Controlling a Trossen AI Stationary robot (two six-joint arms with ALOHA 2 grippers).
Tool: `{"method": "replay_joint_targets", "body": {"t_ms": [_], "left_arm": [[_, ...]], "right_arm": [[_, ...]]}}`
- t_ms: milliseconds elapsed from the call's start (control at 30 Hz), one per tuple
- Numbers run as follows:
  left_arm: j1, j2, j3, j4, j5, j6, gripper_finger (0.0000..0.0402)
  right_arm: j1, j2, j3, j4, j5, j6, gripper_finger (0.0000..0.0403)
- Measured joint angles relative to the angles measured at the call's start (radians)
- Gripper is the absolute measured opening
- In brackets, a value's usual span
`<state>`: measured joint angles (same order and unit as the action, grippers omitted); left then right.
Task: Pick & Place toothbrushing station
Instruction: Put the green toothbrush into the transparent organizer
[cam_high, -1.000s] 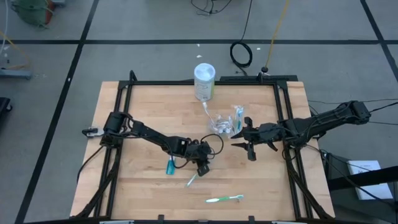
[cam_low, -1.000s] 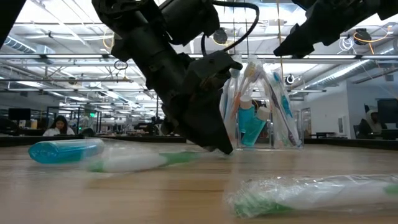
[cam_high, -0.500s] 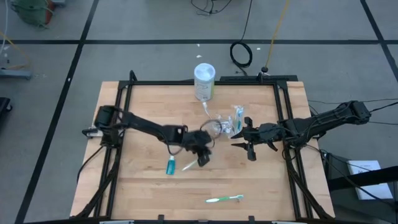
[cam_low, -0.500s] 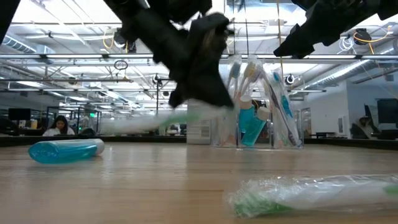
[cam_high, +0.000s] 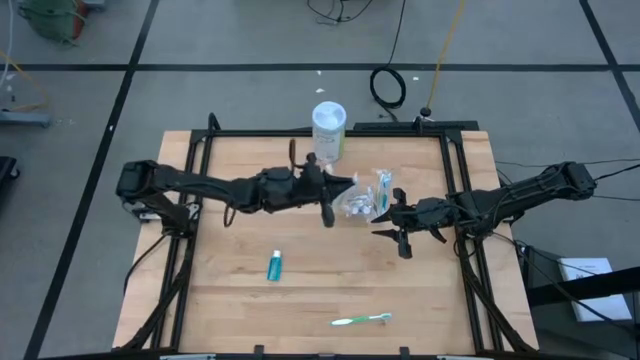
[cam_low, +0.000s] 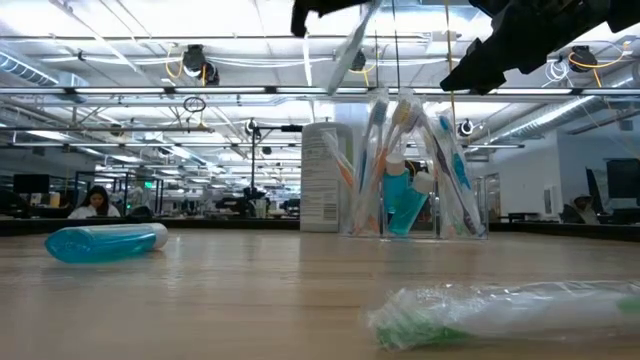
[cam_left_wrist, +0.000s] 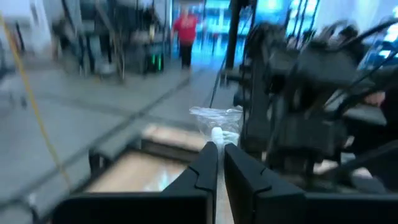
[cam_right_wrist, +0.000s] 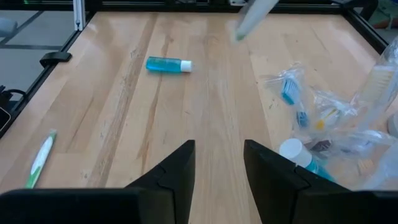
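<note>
The toothbrushing station is a clear holder with several toothbrushes and a blue tube. It stands on its base on the table's far middle and also shows in the low view and the right wrist view. My left gripper is high up just left of it, shut on a wrapped white and green toothbrush. My right gripper is open and empty, raised just right of the holder. My left gripper pinches the wrapped toothbrush between its two shut fingers; a white end in clear wrap sticks out past the fingertips. The toothbrush is lifted clear of the table and slants down below the gripper.
A small blue bottle lies left of the table's middle. A second wrapped green toothbrush lies near the front edge. A white canister stands at the far edge behind the holder.
My left gripper has risen from the table with the wrapped toothbrush and gone toward the far edge, up beside the holder. The toothbrush, which lay on the table, is now lifted clear and slants below the gripper.
</note>
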<state>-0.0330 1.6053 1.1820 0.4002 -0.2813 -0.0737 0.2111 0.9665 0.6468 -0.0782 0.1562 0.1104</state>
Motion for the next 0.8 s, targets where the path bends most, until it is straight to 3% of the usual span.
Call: {"method": "replay_joint_targets", "body": {"t_ms": [133, 333, 533, 800], "left_arm": [[0.009, 0.056, -0.012, 0.165, -0.002, 0.095, 0.0005], [0.047, 0.179, -0.064, 0.349, -0.086, 0.045, 0.0018], [0.068, 0.31, -0.101, 0.731, -0.134, 0.161, 0.0005], [0.088, 0.384, -0.101, 0.782, -0.193, 0.231, 0.001]], "right_arm": [[0.0, 0.0, 0.0, -0.001, 0.0, 0.0, 0.0128], [0.0, 0.0, 0.0, -0.001, 0.0, 0.0, 0.0128], [0.0, 0.0, 0.0, -0.001, 0.0, 0.0, 0.0128], [0.0, 0.0, 0.0, -0.001, 0.0, 0.0, 0.0128]]}}
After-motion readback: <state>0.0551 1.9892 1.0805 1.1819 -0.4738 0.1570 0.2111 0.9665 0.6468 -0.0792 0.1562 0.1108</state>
